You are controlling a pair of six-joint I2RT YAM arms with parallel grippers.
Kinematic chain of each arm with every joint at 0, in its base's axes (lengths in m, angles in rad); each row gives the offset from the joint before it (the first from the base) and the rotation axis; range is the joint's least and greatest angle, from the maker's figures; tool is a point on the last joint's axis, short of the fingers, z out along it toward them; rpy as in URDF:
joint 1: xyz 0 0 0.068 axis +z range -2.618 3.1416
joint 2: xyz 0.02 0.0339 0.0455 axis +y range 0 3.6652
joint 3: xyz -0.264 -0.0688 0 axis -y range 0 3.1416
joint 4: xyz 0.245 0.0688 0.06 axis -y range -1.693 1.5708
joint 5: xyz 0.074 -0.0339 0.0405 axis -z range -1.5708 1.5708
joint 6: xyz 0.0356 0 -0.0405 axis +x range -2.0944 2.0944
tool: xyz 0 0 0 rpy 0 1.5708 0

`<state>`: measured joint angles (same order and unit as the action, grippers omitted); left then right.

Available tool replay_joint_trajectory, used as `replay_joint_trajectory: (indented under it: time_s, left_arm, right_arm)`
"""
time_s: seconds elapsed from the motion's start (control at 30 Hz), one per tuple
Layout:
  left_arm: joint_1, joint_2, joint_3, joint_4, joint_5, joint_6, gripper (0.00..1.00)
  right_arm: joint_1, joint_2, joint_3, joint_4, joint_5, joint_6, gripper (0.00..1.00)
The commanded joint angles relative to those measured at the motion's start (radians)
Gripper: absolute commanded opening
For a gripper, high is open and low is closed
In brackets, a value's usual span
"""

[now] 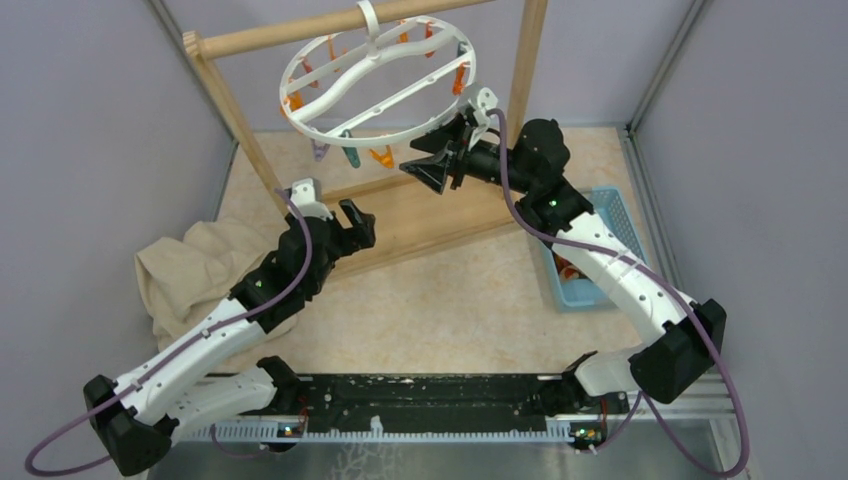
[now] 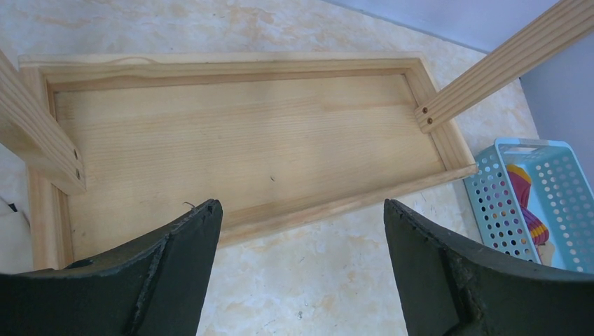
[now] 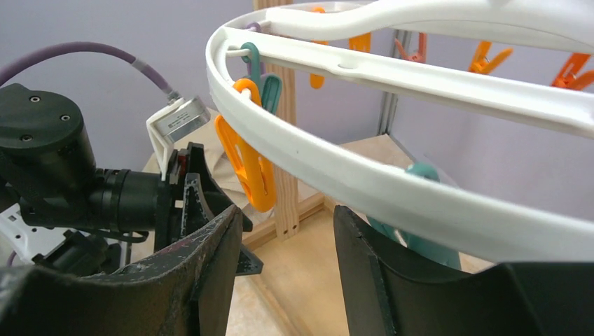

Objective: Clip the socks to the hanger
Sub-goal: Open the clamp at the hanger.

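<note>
The right gripper [image 3: 287,217] is held open and empty just under the hanger [image 3: 315,168], maybe to steady it. The left gripper [image 2: 301,210] is spread wide, empty; the socks [image 2: 527,199] are seen in a basket [image 2: 490,203] to its right.

**A:** Where does the top view sit?

**B:** High above and behind both arm bases. It looks down and forward over the counter [image 1: 450,300], far enough back to take in the wooden stand [image 1: 430,215] and the hanger [image 1: 330,128].

**A:** And the left wrist view?

**B:** It is just behind the left end effector [image 2: 301,210], angled down at the stand's base. The blue basket [image 2: 494,203] is at its right edge and also shows from above.

**A:** The right wrist?

**B:** It looks past the right end effector [image 3: 287,210], very close under the hanger's rim, facing the left arm [image 3: 56,182].
</note>
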<state>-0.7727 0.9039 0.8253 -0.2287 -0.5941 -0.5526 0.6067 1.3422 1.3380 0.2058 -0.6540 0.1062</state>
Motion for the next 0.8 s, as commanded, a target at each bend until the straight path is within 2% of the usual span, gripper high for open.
replay_joint_trajectory:
  time_s: [0.0,0.5,0.77]
  left_arm:
    - [-0.005,0.002,-0.009,0.005,0.021,-0.004,0.90]
    - [-0.005,-0.015,-0.008,0.006,0.036,0.000,0.90]
    - [-0.005,-0.025,-0.004,0.012,0.047,-0.001,0.89]
  right_arm:
    - [0.005,-0.036,0.040,0.029,0.044,-0.054,0.52]
    - [-0.020,-0.086,0.039,-0.084,0.120,-0.169,0.50]
    - [-0.024,-0.091,0.022,-0.022,0.047,-0.121,0.49]
